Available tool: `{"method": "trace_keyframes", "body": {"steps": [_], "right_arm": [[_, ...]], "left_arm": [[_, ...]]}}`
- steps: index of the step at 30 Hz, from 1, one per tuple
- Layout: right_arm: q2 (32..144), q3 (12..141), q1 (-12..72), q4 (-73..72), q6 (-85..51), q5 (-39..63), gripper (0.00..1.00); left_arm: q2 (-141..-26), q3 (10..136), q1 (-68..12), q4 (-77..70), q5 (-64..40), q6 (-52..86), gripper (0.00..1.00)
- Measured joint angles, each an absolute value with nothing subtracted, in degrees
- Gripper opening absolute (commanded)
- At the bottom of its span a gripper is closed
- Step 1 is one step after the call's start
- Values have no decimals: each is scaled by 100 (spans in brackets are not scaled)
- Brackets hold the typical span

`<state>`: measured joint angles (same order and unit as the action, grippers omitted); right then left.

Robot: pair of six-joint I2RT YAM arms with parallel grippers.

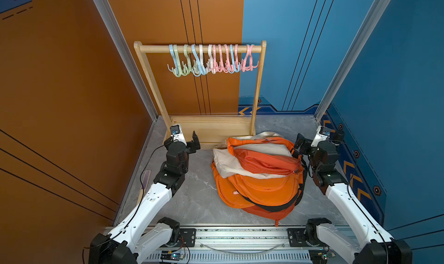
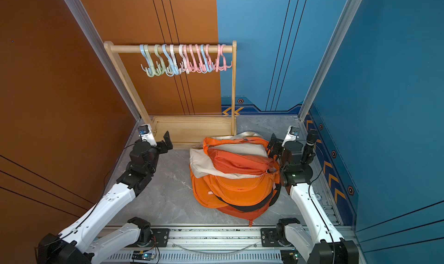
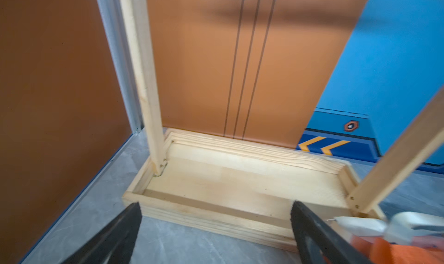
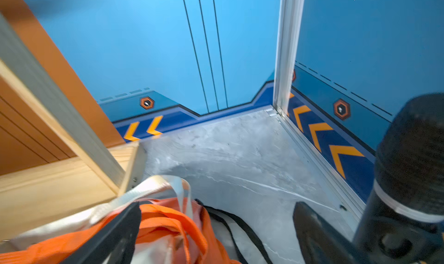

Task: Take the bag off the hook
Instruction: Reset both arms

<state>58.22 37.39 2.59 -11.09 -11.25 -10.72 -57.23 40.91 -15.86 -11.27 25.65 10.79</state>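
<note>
Orange and cream fabric bags [image 1: 259,178] lie heaped on the grey marble-look tabletop [image 1: 197,193], at 5 o'clock of the pale wooden rack [image 1: 153,49]; its pastel plastic hooks [image 1: 209,60] hang bare. Left gripper [image 1: 185,137], at the heap's 10 o'clock, & right gripper [image 1: 301,143], at 2 o'clock, are both spread wide, holding nothing. Task looks done; to finish well, arms shd back off w/o snagging the loose straps [image 4: 156,182].

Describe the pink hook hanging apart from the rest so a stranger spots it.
Find the wooden rack at the back. Follow its rail to the end by the blue wall. The pink hook hangs there alone, a gap separating it from the bunched pastel hooks.
</note>
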Motion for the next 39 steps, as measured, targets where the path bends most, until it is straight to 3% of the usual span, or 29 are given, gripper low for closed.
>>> {"method": "trace_keyframes", "body": {"steps": [8,22,28,33,39], "right_arm": [[7059,2867,21,-2600,-823,-923,100],[7950,2633,1,-3518,-611,-926,100],[7959,1935,150,-4678,-473,-910,100],[8781,1308,537,-6451,-196,-1057,100],[8777,1468,642,-6445,21,-1111,100]], "left_arm": [[-6733,3828,-556,-1105,1833,1039,98],[-8558,3509,-303,-2032,1100,327,98],[-8663,2963,-336,-3210,1105,45,98],[-8801,2137,-414,-4519,1190,-69,98],[-8995,1962,-510,-5205,1310,-165,98]]}}
